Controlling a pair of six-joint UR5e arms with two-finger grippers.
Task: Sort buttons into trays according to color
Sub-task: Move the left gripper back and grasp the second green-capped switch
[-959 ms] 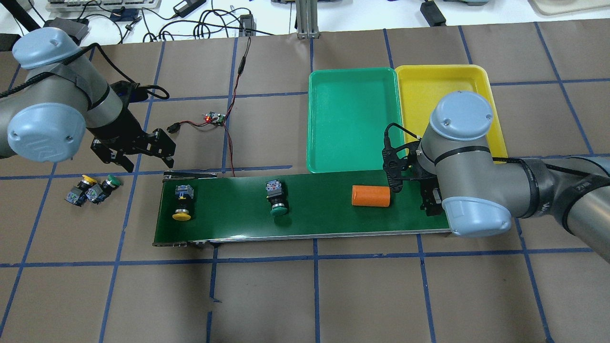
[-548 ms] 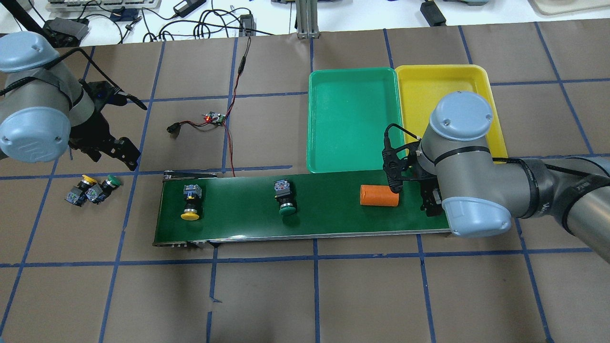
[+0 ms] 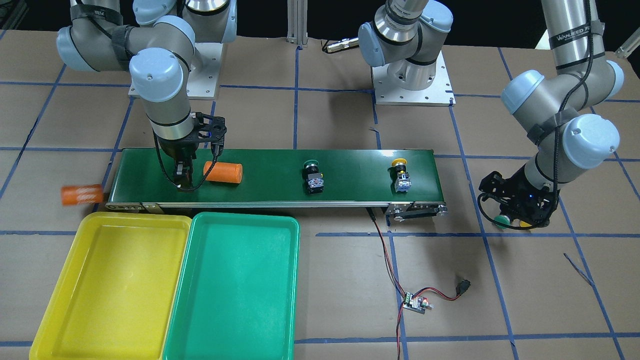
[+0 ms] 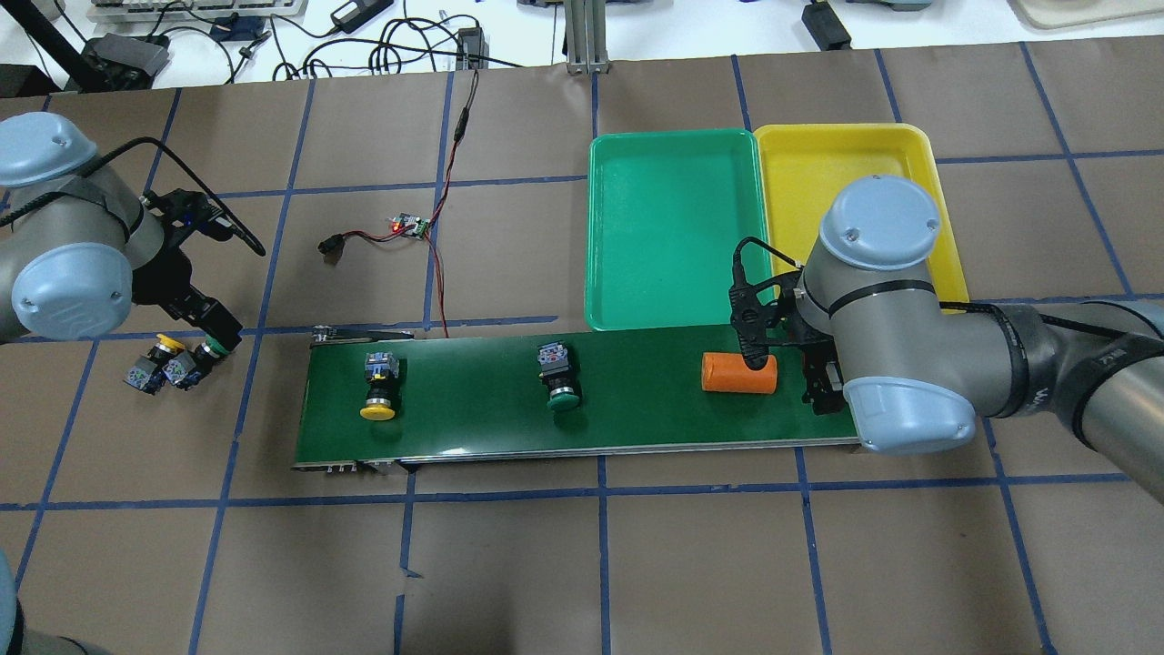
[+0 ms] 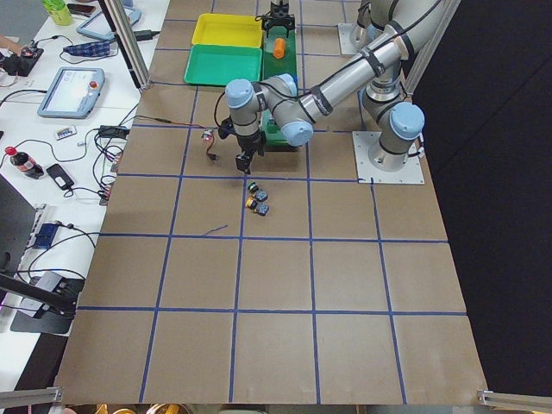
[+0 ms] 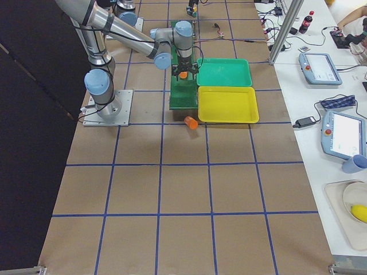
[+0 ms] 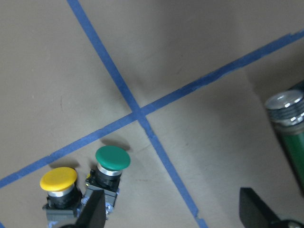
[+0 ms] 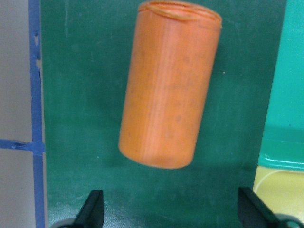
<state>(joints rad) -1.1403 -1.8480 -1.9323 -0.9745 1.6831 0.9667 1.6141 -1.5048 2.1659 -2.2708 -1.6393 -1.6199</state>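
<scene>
While neither the green tray (image 4: 673,227) nor the yellow tray (image 4: 818,182) holds a button yet, the sorting is judged to be at an early step. The left gripper (image 7: 173,213) is held low over two buttons lying side by side on the table paper just off the conveyor belt (image 4: 637,409): a yellow-capped button (image 7: 58,178) and a green-capped button (image 7: 112,158), their bodies touching. Its fingers are seen spread wide with nothing between them. Two more are carried on the belt, a yellow belt button (image 4: 379,387) and a green belt button (image 4: 559,380), well apart from each other.

The right gripper (image 8: 172,211) is hung over the belt's tray end, its fingers likewise parted and empty, with an orange cylinder (image 8: 168,90) lying just ahead of them.

A pickup from the table pair is judged to be the step in hand. One button must be straddled alone, so the fingers need to be shifted and lowered without the neighbour being caught.

A second orange cylinder (image 3: 81,194) beyond the belt's end is shown by the front-facing view but is hidden behind the right arm in the overhead. The spread of each gripper's fingers is made plain by the wrist views.
</scene>
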